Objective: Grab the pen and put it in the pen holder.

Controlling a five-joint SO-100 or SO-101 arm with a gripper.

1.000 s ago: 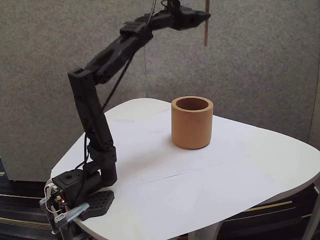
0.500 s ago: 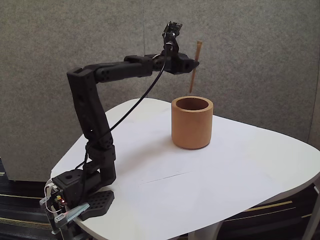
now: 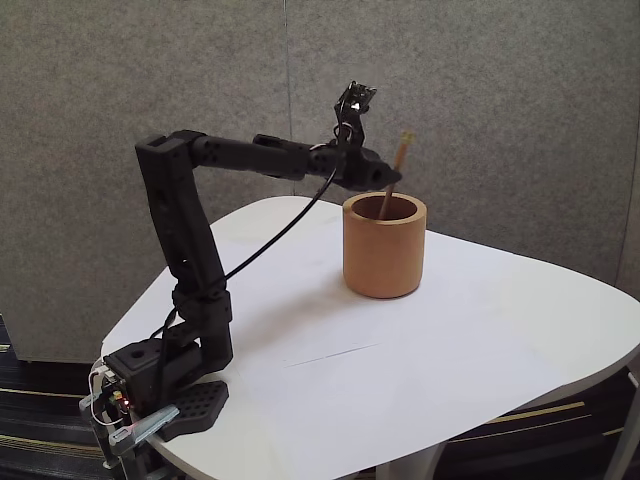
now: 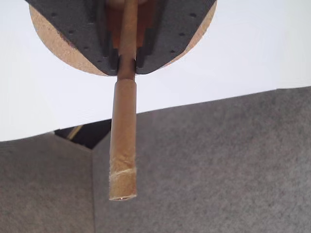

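Lowered from well above the cup, the gripper (image 3: 385, 178) hung just over the rim of the pen holder (image 3: 384, 258) in the fixed view, its fingers clamped on the pen (image 3: 392, 177). That stick, tilted slightly, had its lower end inside the cup's mouth while its upper end rose above the fingers. The wrist view showed the pen (image 4: 123, 145) pinched between the two dark fingers (image 4: 77, 34), with the holder's rim (image 4: 48, 41) behind them. The holder stood on the white table (image 3: 480, 340) toward its far edge, the arm's base at the near left corner.
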